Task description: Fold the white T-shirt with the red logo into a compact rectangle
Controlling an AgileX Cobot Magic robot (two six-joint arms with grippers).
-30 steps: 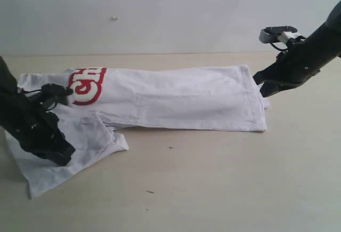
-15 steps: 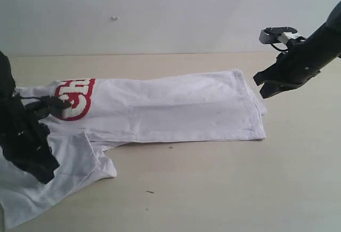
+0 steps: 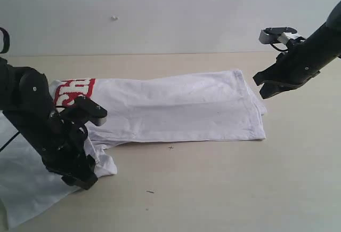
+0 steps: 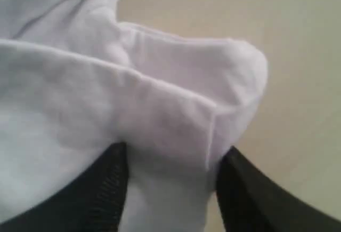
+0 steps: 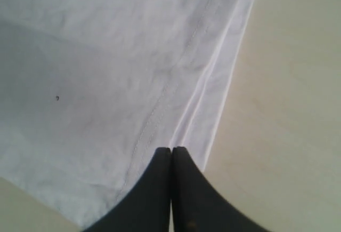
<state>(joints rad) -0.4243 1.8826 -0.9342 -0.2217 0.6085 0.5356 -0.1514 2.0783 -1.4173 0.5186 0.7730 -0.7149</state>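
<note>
The white T-shirt (image 3: 176, 106) lies stretched across the table, folded lengthwise, with its hem at the right. Only part of the red logo (image 3: 74, 89) shows at the left end, behind my left arm. My left gripper (image 3: 80, 177) is low over the front sleeve (image 3: 104, 165). In the left wrist view its fingers (image 4: 109, 189) are closing around a thick bunch of white fabric (image 4: 170, 136). My right gripper (image 3: 265, 90) hangs just off the hem corner, shut and empty, with its tips (image 5: 171, 151) over the hem stitching (image 5: 160, 104).
The bare tan table (image 3: 224, 189) runs in front of the shirt, with a few small dark specks (image 3: 149, 192) on it. A pale wall (image 3: 170, 13) stands behind. Loose shirt fabric (image 3: 21, 189) spreads toward the front left corner.
The shirt slid left at first and has since stayed put. My left arm swung right and now hunches over the front sleeve. The right gripper held still.
</note>
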